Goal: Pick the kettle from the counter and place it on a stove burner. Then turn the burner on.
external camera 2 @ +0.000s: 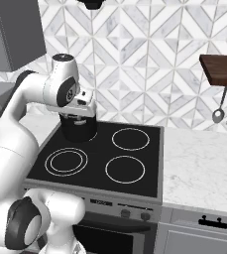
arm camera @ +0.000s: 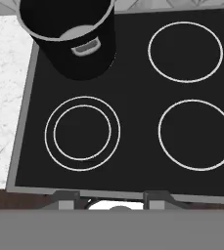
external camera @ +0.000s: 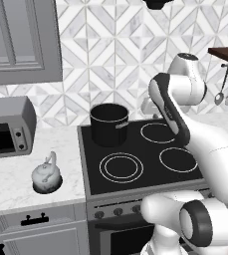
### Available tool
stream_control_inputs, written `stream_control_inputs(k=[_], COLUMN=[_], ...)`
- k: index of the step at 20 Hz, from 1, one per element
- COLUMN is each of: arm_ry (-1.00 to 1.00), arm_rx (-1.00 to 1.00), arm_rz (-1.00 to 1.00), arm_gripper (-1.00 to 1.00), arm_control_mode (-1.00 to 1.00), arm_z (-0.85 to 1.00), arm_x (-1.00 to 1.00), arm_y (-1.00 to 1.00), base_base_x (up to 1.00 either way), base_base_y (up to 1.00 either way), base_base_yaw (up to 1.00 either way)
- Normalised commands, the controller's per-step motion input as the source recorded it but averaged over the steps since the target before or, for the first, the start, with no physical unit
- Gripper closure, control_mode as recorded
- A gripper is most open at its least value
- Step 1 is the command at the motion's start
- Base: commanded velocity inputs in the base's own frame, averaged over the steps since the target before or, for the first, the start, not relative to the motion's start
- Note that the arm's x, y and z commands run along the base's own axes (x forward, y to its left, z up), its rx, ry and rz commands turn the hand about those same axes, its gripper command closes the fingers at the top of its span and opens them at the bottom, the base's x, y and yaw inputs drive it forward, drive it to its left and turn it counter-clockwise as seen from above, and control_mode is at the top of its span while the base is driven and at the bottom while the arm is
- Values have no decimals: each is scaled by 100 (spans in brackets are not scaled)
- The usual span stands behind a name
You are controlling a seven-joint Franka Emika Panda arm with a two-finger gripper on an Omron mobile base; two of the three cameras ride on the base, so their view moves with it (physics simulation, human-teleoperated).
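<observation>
The small silver-grey kettle stands upright on the white marble counter, left of the stove. The double-ringed stove burner lies bare at the cooktop's front left. My gripper hangs high above the cooktop and looks straight down on it. It is open, with nothing between its fingertips. In the right base view my gripper shows in front of the pot. The kettle is far to its left.
A tall black pot occupies the back left burner. Two single-ring burners are bare. Control knobs line the stove front. A toaster oven sits on the counter behind the kettle. Utensils hang at right.
</observation>
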Motion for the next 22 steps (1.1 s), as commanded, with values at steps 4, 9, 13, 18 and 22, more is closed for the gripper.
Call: stream_control_inputs(k=[4,9,13,18,22], arm_ry=[0,-3,-2,-7,-2], arm_rx=[0,0,0,5,18], arm_rz=[0,0,0,0,-2], arm_gripper=[-100,-100,-100,-100,-100], arm_control_mode=[-100,-100,-100,-100,-100], arm_z=[-16,-37,-39,-47,-58], arm_x=[0,-10,-18,-28,-20], arm_y=[16,45,48,50,51], base_base_x=[0,0,0,0,0], base_base_y=[0,0,0,0,0], base_base_yaw=[0,0,0,0,0])
